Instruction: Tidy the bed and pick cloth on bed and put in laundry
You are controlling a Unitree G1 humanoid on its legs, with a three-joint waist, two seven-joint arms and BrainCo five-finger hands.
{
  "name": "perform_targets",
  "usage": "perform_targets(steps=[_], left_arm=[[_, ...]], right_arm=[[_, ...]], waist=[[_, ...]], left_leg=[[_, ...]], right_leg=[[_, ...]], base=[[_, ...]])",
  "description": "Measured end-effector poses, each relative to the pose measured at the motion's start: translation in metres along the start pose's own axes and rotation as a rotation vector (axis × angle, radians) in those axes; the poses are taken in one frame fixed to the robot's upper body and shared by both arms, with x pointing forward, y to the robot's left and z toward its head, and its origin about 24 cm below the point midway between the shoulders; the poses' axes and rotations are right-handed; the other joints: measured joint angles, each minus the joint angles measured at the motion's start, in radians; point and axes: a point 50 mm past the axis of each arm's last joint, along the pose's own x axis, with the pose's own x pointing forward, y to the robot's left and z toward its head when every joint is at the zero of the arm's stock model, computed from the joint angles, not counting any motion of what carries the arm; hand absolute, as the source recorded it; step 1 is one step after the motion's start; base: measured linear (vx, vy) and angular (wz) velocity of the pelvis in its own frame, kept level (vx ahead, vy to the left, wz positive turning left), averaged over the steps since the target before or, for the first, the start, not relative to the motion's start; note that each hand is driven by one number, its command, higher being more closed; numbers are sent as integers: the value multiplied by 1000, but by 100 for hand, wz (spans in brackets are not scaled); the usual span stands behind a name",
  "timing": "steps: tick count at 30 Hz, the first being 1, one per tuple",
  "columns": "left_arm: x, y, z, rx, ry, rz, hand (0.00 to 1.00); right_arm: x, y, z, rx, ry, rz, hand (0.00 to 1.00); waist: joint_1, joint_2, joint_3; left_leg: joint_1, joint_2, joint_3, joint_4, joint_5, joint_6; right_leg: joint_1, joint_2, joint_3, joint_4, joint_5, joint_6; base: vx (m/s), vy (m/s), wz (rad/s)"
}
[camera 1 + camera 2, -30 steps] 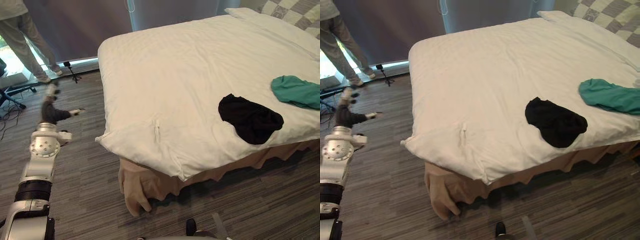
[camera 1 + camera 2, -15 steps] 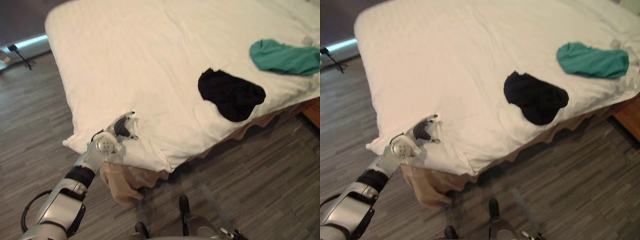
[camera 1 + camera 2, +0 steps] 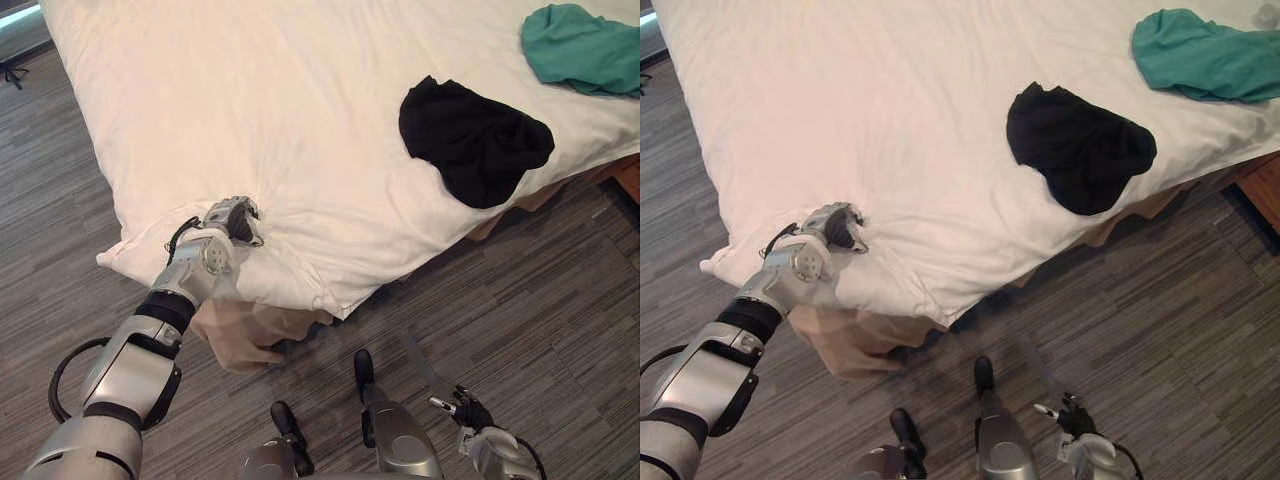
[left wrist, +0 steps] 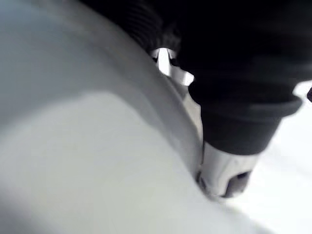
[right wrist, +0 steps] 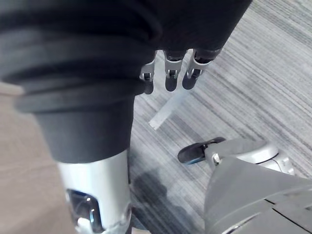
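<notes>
A white duvet (image 3: 250, 100) covers the bed. My left hand (image 3: 228, 222) sits on it close to the near corner, fingers curled into the cloth, and creases fan out from the grip; in the left wrist view the hand (image 4: 234, 97) lies against the white cloth. A black cloth (image 3: 475, 145) lies crumpled near the bed's near edge, to the right. Further right, a teal cloth (image 3: 580, 45) is spread on the duvet. My right hand (image 3: 470, 412) hangs low over the floor, well away from the bed, with its fingers (image 5: 170, 78) relaxed and holding nothing.
A beige bed skirt (image 3: 250, 335) hangs below the duvet corner down to the grey striped floor (image 3: 560, 300). A brown wooden piece of furniture (image 3: 630, 180) stands at the right, beside the bed. A tripod foot (image 3: 10, 70) stands on the floor at the far left.
My left arm swung from out over the floor onto the duvet's near corner and closed on the cloth. The camera tipped down and closer. My right hand came into view at the bottom.
</notes>
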Motion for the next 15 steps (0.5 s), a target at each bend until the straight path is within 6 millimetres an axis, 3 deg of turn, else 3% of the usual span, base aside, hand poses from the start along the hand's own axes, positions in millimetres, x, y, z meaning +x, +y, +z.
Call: perform_targets(steps=[2, 3, 5, 8, 11, 13, 15], left_arm=[[-10, -18, -11, -116, 29, -22, 100], [-21, -36, -16, -225, 34, -28, 0], [-38, -61, -24, -302, 53, -53, 0], [-79, -112, -46, -441, 148, -146, 0], [-147, -175, -78, -535, 360, -340, 0], [-192, -205, -95, -607, 526, -422, 0], [-219, -222, -101, -652, 632, -467, 0]], right_arm=[[1, -6, 19, 33, -80, -13, 0], [0, -13, 33, 91, -144, -48, 0], [-4, -26, 47, 153, -212, -109, 0], [-14, -52, 76, 209, -333, -245, 0], [-26, -82, 100, 252, -406, -396, 0], [-34, -98, 119, 259, -459, -463, 0], [-39, -106, 135, 248, -499, -487, 0]], waist=[[1, 4, -4], [7, 8, -13], [16, 15, -54], [60, 23, -101], [75, 16, -168], [112, -3, -176], [123, -18, -188]], left_leg=[[9, 0, -24, 0, -1, 1], [16, 1, -38, 1, -1, 1], [14, 1, -53, 0, -1, 1], [37, -1, -59, 0, -1, 1], [40, -3, -106, -1, -5, 7], [45, -5, -110, -6, -6, 9], [42, -9, -129, -9, -4, 12]], right_leg=[[20, -4, -19, 0, -5, 6], [39, -5, -38, 0, -11, 6], [39, -7, -52, 0, -15, 7], [75, -10, -65, 0, -24, 10], [100, -16, -109, 0, -39, 14], [107, -18, -123, -1, -39, 14], [112, -23, -139, -1, -39, 14]], base=[[3, -10, 30], [-1, -16, 38], [38, -17, 28], [28, -1, 21], [5, 3, 44], [-37, 7, 16], [-73, 7, 23]])
